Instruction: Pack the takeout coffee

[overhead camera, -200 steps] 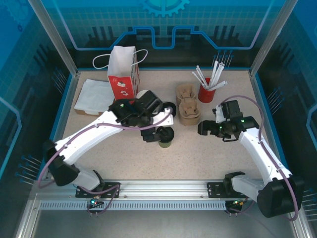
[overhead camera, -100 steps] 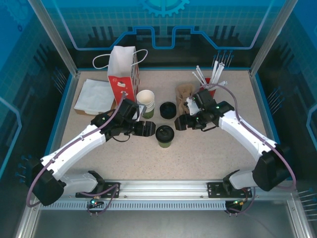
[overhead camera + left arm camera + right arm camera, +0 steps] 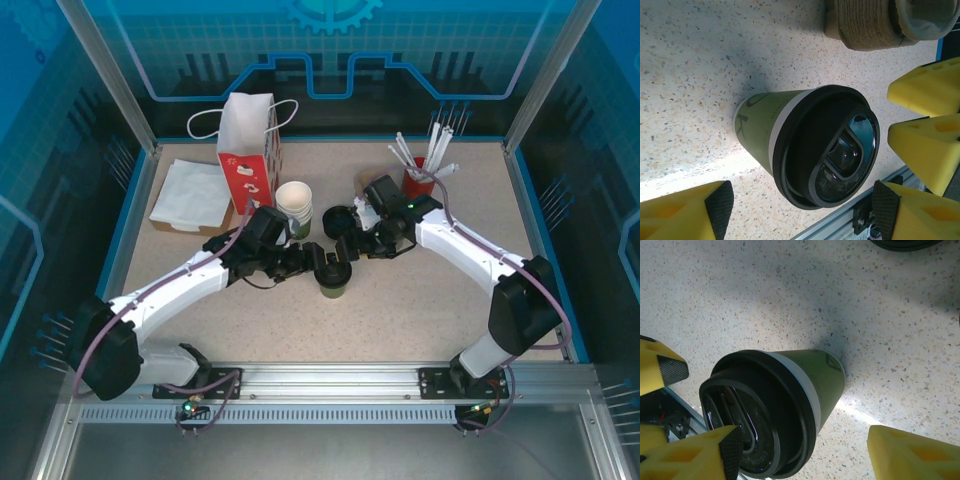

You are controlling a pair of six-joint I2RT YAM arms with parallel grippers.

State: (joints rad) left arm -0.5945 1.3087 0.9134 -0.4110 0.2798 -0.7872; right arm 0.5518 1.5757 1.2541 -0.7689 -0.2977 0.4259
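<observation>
Takeout coffee [image 3: 333, 277] stands upright mid-surface [image 3: 420, 300], black lid [image 3: 830, 150] on. Overhead: left end effector [image 3: 306, 262] and right end effector [image 3: 350, 249] crowd it from either side, gaps unreadable. Left wrist: yellow fingers [image 3: 685, 212] straddle the cup, clear of it, open; cardboard cup carrier [image 3: 865, 25] behind. Right wrist: jaws apart too, one finger [image 3: 695, 455] overlaps the lid, contact uncertain.

Both arms inward; left pincer [image 3: 308, 262] and right pincer [image 3: 350, 245] close together, jaws apart.
</observation>
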